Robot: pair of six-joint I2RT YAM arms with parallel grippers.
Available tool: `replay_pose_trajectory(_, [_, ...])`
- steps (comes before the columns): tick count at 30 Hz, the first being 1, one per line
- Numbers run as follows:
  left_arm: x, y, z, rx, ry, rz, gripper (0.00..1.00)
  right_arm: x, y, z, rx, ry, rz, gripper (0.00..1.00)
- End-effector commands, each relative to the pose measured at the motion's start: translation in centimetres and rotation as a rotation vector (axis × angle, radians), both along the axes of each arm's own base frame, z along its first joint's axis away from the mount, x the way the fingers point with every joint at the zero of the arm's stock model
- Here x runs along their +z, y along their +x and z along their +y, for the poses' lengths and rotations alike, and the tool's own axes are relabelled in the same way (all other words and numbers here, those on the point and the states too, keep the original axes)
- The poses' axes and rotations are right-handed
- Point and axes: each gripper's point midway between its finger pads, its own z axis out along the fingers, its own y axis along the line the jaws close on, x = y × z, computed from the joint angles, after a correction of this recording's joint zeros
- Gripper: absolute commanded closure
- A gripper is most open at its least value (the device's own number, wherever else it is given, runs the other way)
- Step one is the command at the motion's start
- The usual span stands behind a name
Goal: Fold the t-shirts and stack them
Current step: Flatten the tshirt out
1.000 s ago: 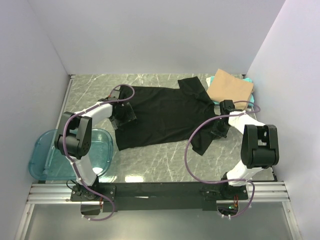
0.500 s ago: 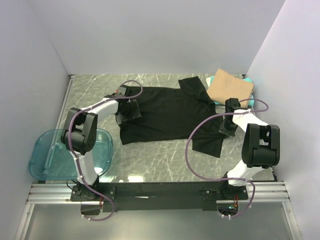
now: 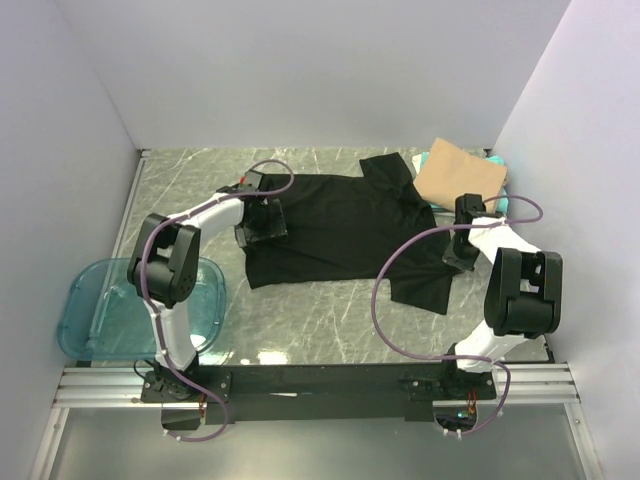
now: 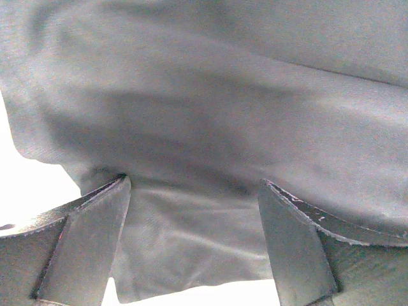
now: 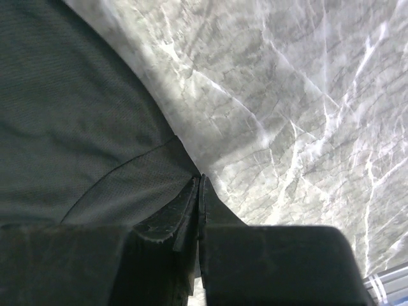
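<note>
You have the black t-shirt (image 3: 340, 225) spread flat across the middle of the marble table (image 3: 190, 175), with its near right corner drawn out toward the right arm. Your right gripper (image 3: 460, 252) sits at that corner. In the right wrist view its fingers (image 5: 182, 213) are pressed together on the shirt's edge, pinching a bit of black fabric between the tips, with bare marble just beside them. Your left gripper (image 3: 263, 222) is over the shirt's left side. The left wrist view shows its two fingers (image 4: 89, 236) spread apart, with dark cloth filling the gap and nothing clamped. At the far right corner a folded tan t-shirt (image 3: 460, 172) lies on a turquoise garment (image 3: 497, 158), just beside the black shirt's sleeve. A blue plastic tub (image 3: 95, 320) sits at the near left edge, only a small gap from the shirt
</note>
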Motion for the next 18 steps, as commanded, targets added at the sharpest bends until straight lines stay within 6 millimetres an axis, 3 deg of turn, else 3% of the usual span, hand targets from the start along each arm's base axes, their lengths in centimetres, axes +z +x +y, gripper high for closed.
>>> replay_pose_trajectory(1, [5.3, 0.1, 1.6, 0.086, 0.031, -0.117, 0.12, 3.1, 1.6, -0.6, -0.013, -0.018, -0.095, 0.91])
replay_pose_trajectory(2, [6.8, -0.2, 1.8, 0.102, 0.019, -0.151, 0.12, 3.3, 1.8, -0.4, -0.009, -0.006, -0.102, 0.86])
replay_pose_trajectory(4, [6.8, -1.6, 2.7, 0.142, 0.045, -0.152, 0.12, 4.0, 2.1, -0.2, -0.007, 0.002, -0.122, 0.79])
replay_pose_trajectory(5, [7.7, -2.1, 3.0, 0.153, 0.050, -0.174, 0.12, 4.2, 2.1, -0.1, -0.007, 0.008, -0.128, 0.75])
replay_pose_trajectory(8, [6.8, -4.6, 3.2, 0.169, 0.067, -0.135, 0.12, 5.2, 2.7, 0.0, -0.004, 0.013, -0.155, 0.69])
replay_pose_trajectory(12, [4.0, -8.4, 2.8, 0.169, 0.057, -0.047, 0.19, 6.5, 3.5, 0.5, 0.008, 0.041, -0.193, 0.68])
replay_pose_trajectory(18, [2.1, -11.0, 1.9, 0.172, 0.072, 0.007, 0.32, 7.3, 4.2, 1.2, 0.024, 0.078, -0.230, 0.68])
